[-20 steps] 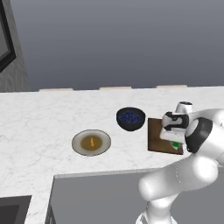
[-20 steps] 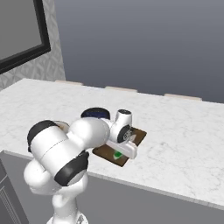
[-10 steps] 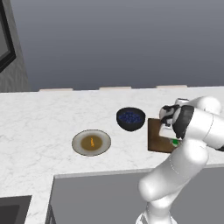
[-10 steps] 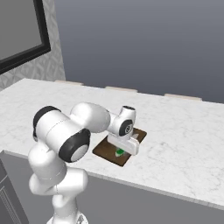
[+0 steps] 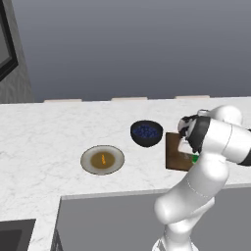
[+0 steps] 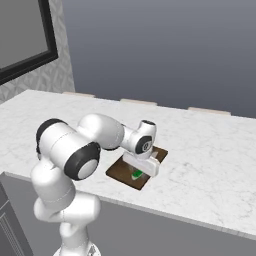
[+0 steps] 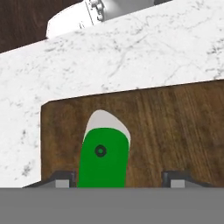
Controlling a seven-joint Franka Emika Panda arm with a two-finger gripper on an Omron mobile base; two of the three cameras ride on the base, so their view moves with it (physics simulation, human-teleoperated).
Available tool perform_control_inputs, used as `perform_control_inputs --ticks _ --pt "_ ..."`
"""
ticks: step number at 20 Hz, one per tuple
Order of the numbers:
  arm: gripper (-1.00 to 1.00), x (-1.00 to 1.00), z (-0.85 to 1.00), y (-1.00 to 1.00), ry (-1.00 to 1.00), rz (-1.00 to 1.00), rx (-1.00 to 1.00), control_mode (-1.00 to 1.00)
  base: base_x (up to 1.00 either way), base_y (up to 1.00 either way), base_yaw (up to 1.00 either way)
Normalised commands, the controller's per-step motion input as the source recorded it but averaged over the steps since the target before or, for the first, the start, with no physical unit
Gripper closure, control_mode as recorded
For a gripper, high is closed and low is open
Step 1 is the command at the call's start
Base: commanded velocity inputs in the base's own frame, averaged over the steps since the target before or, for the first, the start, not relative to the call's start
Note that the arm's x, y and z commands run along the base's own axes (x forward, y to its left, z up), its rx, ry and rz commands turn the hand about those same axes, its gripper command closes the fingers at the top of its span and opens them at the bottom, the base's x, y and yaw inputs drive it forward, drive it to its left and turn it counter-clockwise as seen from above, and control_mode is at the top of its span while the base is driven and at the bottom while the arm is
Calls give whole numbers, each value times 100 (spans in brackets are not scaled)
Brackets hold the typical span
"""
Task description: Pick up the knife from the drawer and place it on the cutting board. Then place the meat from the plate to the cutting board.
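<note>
Now, with the knife (image 7: 103, 159) on the cutting board (image 7: 175, 127) and your jaws apart, lift straight up, clear.

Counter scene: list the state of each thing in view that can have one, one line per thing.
knife: lying flat on the cutting board, between the tool's fingertips.
cutting board: flat on the counter, carrying the knife.
meat: on the plate, not yet moved.
plate: on the counter, holding the meat.
bowl: upright, blue contents inside.
tool: open, straddling the knife, low over the board.
</note>
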Motion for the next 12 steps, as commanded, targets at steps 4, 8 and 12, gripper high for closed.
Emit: perform_control_inputs --ticks 4,8,12 --pt "-100 -12 13 15 0 0 -1 -100 0 0 0" --pt "-100 -44 61 13 -3 0 -4 -100 0 0 0" --pt "-100 -57 65 22 -3 0 0 -100 0 0 0"
